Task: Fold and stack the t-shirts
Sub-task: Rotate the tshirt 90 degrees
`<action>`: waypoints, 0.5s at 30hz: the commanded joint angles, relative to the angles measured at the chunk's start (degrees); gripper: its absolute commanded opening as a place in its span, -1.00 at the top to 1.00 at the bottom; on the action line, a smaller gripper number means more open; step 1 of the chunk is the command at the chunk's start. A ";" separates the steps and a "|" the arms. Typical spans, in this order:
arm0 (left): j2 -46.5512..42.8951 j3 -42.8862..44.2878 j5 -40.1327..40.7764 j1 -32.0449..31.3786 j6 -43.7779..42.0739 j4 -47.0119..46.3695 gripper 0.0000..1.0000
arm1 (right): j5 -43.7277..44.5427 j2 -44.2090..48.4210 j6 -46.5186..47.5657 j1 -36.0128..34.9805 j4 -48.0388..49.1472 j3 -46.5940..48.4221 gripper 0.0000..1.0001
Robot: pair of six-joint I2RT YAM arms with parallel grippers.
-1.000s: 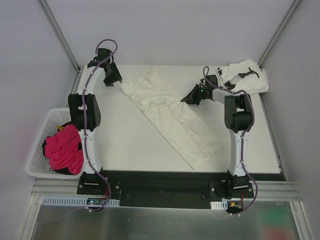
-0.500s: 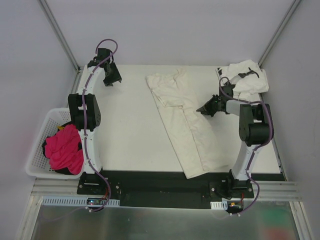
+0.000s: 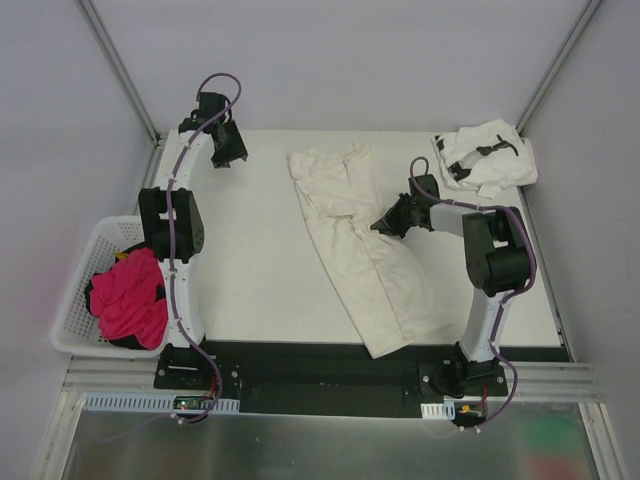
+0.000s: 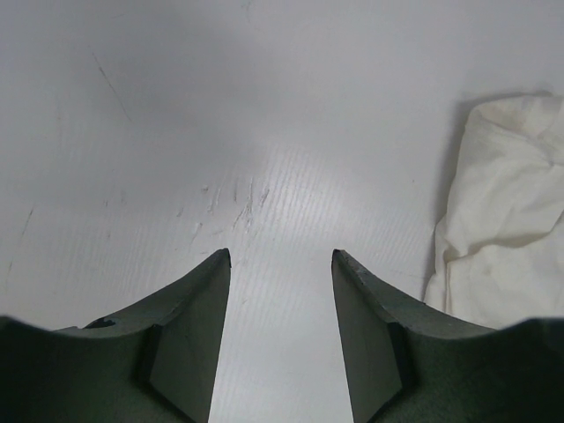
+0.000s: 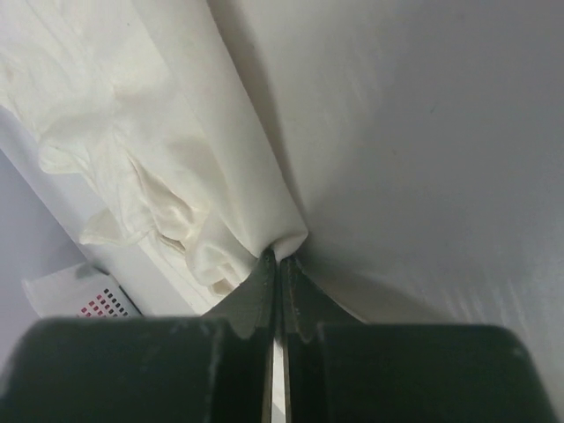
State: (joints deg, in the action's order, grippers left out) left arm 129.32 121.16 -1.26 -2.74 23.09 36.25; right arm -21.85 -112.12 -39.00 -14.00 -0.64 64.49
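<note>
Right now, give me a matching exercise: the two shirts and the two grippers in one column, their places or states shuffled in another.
Column one:
1. cream t-shirt
2. printed t-shirt
3. left gripper
4. right gripper

Column two:
A. open, holding nothing
B. bunched in the far right corner
C. shut, pinching fabric
D. spread long down the middle

Pairs: 1-D, 2-B, 3-A, 4-C

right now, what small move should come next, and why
Probably swing the left fingers right to the far corner of the cream t-shirt: they are open over bare table, holding nothing, while the right fingers are shut on the shirt's right edge, and it lies rumpled.
</note>
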 commanded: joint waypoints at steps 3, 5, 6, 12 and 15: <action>-1.79 2.32 0.20 -1.91 -1.38 -0.21 0.02 | 1.45 0.14 -0.20 1.87 0.38 3.10 0.98; -1.53 2.67 -0.50 -2.79 -1.64 -0.13 0.03 | 2.07 -0.21 0.33 2.40 -0.23 4.23 0.95; -1.61 2.67 -0.76 -2.97 -1.56 -0.21 0.02 | 2.85 -0.38 1.81 2.66 -0.67 4.85 0.78; -2.31 3.90 -4.62 -4.99 -2.26 -0.22 0.03 | 3.65 -2.41 7.09 6.52 -6.03 9.86 0.32; -2.40 4.34 -11.63 -5.43 -2.88 -1.44 0.02 | 4.09 -1.18 9.03 9.60 -7.35 11.09 0.28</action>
State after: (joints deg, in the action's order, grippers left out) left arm 129.32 122.72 -4.56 -7.31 22.37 36.25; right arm -19.51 -114.30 -33.91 -8.14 -4.95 72.34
